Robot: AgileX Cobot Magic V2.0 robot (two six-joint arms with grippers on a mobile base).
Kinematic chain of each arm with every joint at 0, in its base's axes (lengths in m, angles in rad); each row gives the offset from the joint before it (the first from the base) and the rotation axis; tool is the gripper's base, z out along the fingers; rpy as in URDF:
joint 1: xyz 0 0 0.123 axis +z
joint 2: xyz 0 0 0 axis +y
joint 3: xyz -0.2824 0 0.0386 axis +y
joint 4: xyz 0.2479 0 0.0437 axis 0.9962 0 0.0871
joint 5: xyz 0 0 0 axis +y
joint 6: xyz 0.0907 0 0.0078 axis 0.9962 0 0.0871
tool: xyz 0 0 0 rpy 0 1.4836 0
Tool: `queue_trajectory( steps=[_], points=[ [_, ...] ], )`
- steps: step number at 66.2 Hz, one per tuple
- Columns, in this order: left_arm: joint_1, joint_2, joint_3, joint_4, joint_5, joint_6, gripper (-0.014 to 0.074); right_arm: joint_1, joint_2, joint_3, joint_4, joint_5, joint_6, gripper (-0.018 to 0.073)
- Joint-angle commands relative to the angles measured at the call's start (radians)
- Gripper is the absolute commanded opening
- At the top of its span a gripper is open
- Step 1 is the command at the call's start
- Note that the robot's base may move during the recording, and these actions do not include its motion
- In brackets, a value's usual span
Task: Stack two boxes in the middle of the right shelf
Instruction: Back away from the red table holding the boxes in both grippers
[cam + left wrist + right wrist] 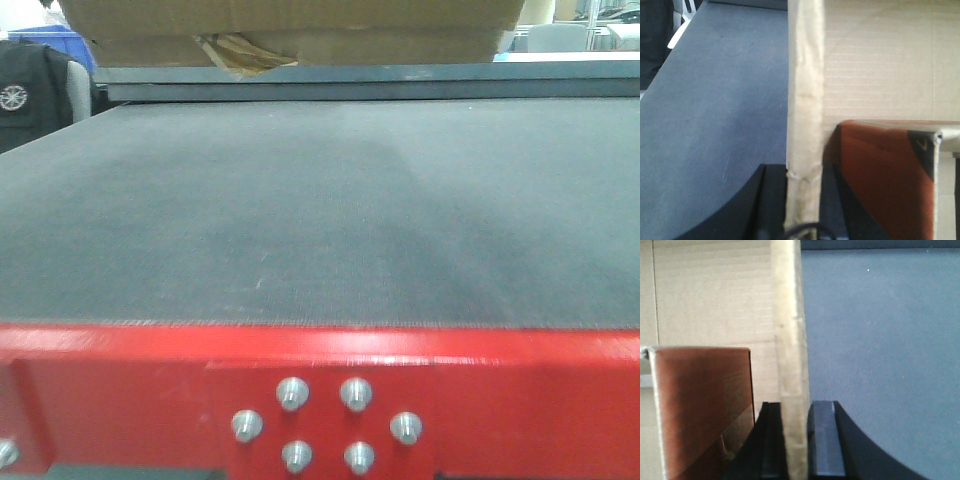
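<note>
Red rail (120, 400) and bolts (355, 392) sit nearest us; beyond, grey felt (320, 220) lies open left to right. Above it, a box (290, 15) is held up. Our left gripper (802, 172) pinches a left wall (804, 90), our right gripper (795, 407) a right wall (788, 330).

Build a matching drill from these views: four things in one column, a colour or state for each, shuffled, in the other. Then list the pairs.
1 flat surface
2 front beam
3 bolts
4 left gripper

A silver
B red
C jaws clamped on a box wall
D dark grey

Pairs: 1-D, 2-B, 3-A, 4-C
</note>
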Motion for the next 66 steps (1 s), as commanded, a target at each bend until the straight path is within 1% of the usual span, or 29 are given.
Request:
queue_trajectory(
  steps=[1,66],
  points=[
    [0.002,-0.021,-0.016,0.016,-0.041,-0.008,-0.0111,0.000,-0.018,-0.013,-0.029,-0.047,0.010,-0.0154],
    [0.002,-0.021,-0.016,0.016,-0.041,-0.008,-0.0111,0.000,-0.018,-0.013,-0.029,-0.047,0.010,-0.0154]
  ],
)
